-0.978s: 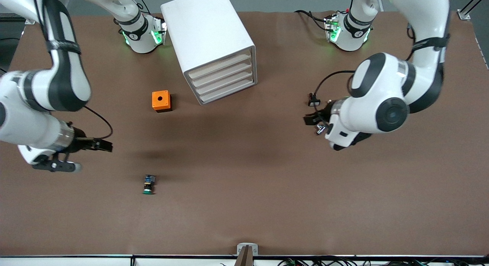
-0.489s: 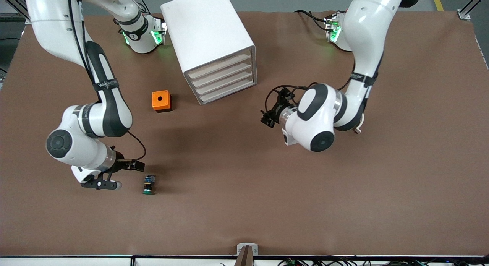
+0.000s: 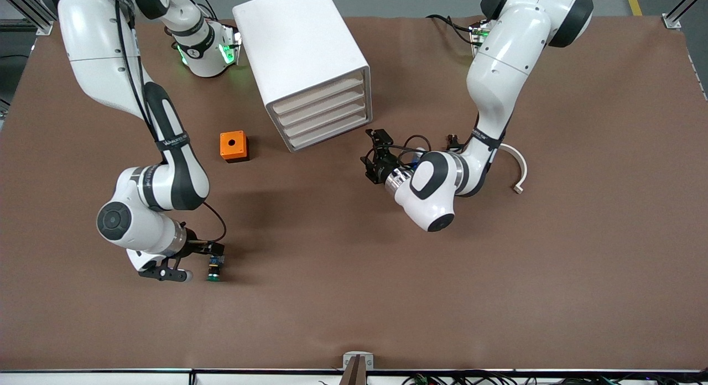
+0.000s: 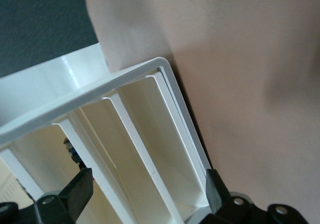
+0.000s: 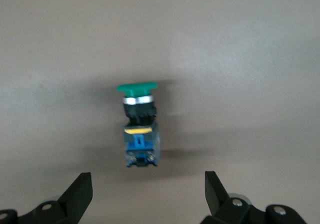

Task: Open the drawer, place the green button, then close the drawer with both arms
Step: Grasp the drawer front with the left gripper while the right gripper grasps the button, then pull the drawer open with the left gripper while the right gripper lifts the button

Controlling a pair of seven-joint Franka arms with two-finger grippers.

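The green-capped button (image 3: 214,268) lies on its side on the brown table, near the front camera. My right gripper (image 3: 202,260) hangs open just beside it. In the right wrist view the button (image 5: 139,129) lies just ahead of the open right gripper (image 5: 145,184), not between the fingers. The white cabinet (image 3: 301,47) stands between the arms' bases with all four drawers shut. Its lower two drawers (image 3: 327,128) face my left gripper (image 3: 375,155), which is open a short way in front of them. In the left wrist view the drawer fronts (image 4: 150,144) fill the gap of the left gripper (image 4: 147,184).
An orange box with a hole (image 3: 233,146) sits beside the cabinet, toward the right arm's end of the table. A white curved piece (image 3: 518,169) lies on the table by the left arm's elbow.
My right gripper has swung in from the right arm's end of the table to just beside the button. My left gripper has moved toward the cabinet's drawer fronts.
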